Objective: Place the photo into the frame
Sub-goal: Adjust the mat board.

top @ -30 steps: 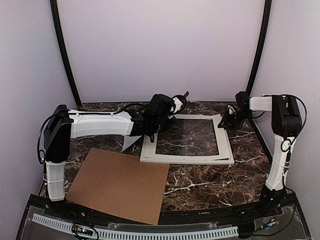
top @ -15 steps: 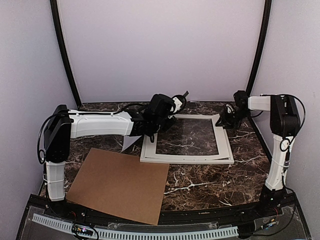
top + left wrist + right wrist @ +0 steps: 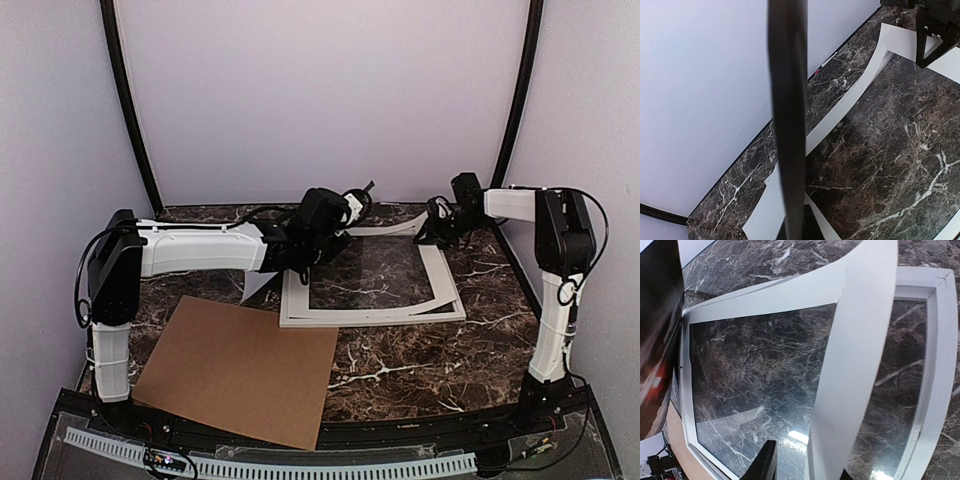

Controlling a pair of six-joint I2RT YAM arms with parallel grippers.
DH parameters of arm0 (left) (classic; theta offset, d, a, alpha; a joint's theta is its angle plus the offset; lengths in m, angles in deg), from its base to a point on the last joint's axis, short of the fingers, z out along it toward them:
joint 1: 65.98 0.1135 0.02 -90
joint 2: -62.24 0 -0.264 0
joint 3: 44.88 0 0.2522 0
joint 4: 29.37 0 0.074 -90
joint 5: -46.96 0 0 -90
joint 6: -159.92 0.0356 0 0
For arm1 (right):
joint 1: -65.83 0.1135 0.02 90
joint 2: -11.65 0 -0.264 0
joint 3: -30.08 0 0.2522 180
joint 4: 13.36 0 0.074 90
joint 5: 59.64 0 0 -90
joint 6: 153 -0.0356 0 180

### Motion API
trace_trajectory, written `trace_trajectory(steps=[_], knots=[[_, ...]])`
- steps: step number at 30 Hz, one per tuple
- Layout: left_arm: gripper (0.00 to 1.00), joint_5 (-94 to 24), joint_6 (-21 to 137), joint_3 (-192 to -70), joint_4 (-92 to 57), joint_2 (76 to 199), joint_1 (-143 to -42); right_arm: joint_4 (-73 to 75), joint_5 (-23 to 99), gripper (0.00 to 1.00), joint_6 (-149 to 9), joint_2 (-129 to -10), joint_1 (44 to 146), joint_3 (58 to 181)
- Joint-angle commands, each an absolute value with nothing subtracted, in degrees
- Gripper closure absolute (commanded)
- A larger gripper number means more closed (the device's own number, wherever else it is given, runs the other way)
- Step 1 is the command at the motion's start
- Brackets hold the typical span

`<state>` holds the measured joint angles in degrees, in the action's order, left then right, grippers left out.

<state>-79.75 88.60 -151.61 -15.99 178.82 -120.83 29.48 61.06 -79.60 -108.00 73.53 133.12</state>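
One frame (image 3: 370, 315), one mat (image 3: 860, 365) (corner lifted) pinched by right gripper (image 3: 439, 229); left gripper (image 3: 795, 225) clamps one photo (image 3: 657, 340).

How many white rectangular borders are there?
2: the frame lies flat; the paper mat rests on it, its far right corner lifted by the right gripper. The left arm could hide more.

The left arm (image 3: 200, 248) stretches to the frame's (image 3: 944, 355) far left corner, its gripper (image 3: 338, 236) clamped on the photo (image 3: 657, 340). The right gripper (image 3: 805, 467) pinches the mat (image 3: 860, 340) at the frame's far right corner.
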Motion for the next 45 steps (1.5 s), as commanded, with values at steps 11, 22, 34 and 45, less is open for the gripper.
trace_trajectory(steps=[11,22,34,45], knots=[[1.0,-85.55,87.14,-152.7,-15.94,179.04,-120.7,27.52,59.39,0.75,-81.47,-101.82,80.06,134.08],[1.0,-87.37,86.53,-153.73,-13.41,179.57,-120.7,26.76,61.5,0.73,-81.19,-99.38,81.16,134.51],[1.0,-87.95,86.77,-153.65,-13.73,179.91,-120.66,25.64,64.01,0.73,-80.27,-99.19,81.62,134.19],[1.0,-87.8,87.28,-153.82,-13.97,179.84,-120.71,26.64,60.81,0.71,-80.25,-101.29,81.64,134.81]])
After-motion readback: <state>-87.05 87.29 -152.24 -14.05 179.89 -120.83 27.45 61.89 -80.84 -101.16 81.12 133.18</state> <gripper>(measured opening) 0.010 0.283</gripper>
